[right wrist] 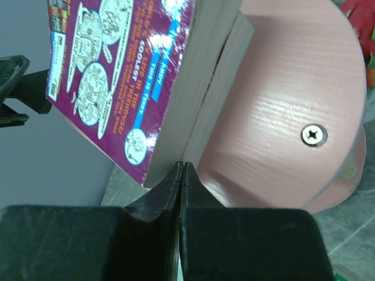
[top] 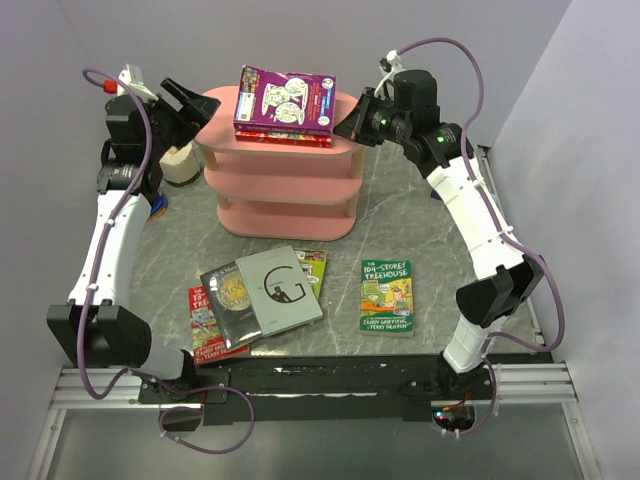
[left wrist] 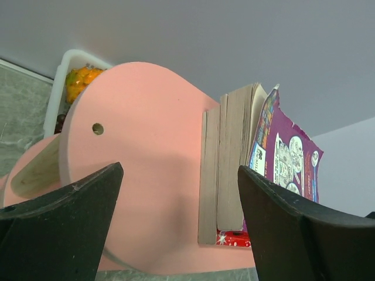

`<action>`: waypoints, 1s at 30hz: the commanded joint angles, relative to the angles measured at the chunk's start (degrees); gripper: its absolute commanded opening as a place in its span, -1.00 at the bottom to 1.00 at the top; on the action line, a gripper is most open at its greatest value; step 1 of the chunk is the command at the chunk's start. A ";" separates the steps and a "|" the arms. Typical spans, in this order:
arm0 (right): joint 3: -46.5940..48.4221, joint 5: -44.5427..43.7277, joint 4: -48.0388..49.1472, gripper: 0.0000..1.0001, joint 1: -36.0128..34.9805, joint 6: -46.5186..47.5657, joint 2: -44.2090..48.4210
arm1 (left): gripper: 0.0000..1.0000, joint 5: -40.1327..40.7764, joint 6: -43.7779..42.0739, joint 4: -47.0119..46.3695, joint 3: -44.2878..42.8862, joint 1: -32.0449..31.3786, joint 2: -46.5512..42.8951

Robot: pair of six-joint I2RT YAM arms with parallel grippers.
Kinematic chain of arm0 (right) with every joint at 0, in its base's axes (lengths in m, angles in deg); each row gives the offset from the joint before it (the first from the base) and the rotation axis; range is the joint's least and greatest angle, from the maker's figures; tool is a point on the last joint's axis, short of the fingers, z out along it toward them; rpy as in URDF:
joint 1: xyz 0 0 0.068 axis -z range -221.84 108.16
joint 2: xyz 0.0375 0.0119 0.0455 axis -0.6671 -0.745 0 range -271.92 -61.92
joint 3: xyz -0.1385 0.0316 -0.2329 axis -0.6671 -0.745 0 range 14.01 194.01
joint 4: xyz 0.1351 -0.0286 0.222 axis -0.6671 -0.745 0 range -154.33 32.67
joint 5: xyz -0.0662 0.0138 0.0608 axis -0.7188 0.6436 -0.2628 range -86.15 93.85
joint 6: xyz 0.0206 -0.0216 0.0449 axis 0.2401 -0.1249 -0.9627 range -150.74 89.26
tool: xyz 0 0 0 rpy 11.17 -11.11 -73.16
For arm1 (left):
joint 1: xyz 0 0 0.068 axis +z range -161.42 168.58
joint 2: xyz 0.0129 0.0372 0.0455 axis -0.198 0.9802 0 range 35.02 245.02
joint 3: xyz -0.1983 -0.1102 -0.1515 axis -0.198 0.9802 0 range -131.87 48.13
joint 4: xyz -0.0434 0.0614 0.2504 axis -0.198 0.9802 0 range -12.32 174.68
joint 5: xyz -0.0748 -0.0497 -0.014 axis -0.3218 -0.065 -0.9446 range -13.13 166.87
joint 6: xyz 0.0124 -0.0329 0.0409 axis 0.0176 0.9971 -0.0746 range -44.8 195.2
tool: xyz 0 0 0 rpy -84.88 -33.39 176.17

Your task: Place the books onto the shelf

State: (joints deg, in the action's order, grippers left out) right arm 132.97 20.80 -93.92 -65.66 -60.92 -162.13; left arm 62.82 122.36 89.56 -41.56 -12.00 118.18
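The pink shelf (top: 290,185) stands at the back middle. On its top board lies a small stack of books with a purple cartoon cover (top: 286,100) on top and a red one (top: 280,138) beneath. My left gripper (top: 190,103) hovers open at the shelf's left end, nothing between its fingers (left wrist: 70,216); the stack's page edges (left wrist: 225,170) show ahead. My right gripper (top: 352,120) is shut and empty, its tip (right wrist: 183,167) against the stack's right edge. On the table in front lie a grey "G" book (top: 280,290), a dark one (top: 228,295), a red one (top: 207,325), a lime-green one (top: 312,264) and a green Treehouse book (top: 387,295).
A white bin (left wrist: 67,76) with orange contents sits behind the shelf's left side. A pale round object (top: 182,165) and a small blue thing (top: 160,207) lie by the left arm. Grey walls close in behind and at the right.
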 commanded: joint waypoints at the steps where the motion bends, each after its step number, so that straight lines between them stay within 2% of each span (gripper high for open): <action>1: -1.35 -1.74 1.79 -0.75 0.87 -0.15 5.54 | 0.76 2.97 1.80 6.66 2.24 0.49 -1.85; 3: -2.06 -4.01 1.27 -0.53 1.22 0.03 6.68 | 0.76 3.41 1.62 7.63 1.01 0.49 -2.12; 4: -3.11 -4.73 1.27 -0.29 1.23 0.29 8.25 | 0.76 3.67 1.54 8.68 0.40 0.49 -2.21; 7: -8.53 -6.31 3.62 -0.06 1.23 0.55 12.82 | 0.74 3.58 1.71 9.13 -0.31 0.49 -3.35; 12: -22.60 -3.95 12.05 -0.08 1.23 -1.11 22.14 | 0.65 0.87 3.90 6.15 6.00 0.49 -9.49; 14: -33.40 -2.11 18.02 -0.09 0.35 -1.99 28.20 | 0.63 -0.54 4.87 2.99 11.71 0.49 -14.56; 17: -44.75 -4.54 18.85 -0.02 -2.80 -0.60 34.01 | 0.63 0.67 4.70 2.79 18.73 -2.31 -21.77; 20: -54.68 -8.93 16.31 0.11 -5.27 0.64 37.62 | 0.62 9.53 3.03 4.64 25.51 -13.36 -27.76; 21: -57.58 -12.61 15.60 0.16 -5.54 -0.05 38.50 | 0.62 12.61 3.03 4.56 27.70 -20.27 -29.00; 23: -66.81 -13.52 15.68 0.21 -4.58 -2.60 41.31 | 0.60 13.87 5.47 4.73 34.91 -28.81 -31.63; 27: -78.16 -16.95 13.93 0.37 -2.47 -7.96 46.05 | 0.58 15.70 10.49 -1.76 47.74 -39.39 -34.02; 28: -80.96 -20.87 12.18 0.43 -1.68 -9.10 48.06 | 0.59 16.06 11.20 -5.43 51.42 -41.33 -34.11; 30: -84.39 -23.18 10.94 0.58 -0.80 -12.01 50.09 | 0.62 16.68 13.05 -9.57 53.82 -46.78 -32.98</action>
State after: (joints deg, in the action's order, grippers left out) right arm 52.73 6.22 -81.58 -68.37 -66.58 -118.37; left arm 75.37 130.40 89.23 7.43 -51.93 84.43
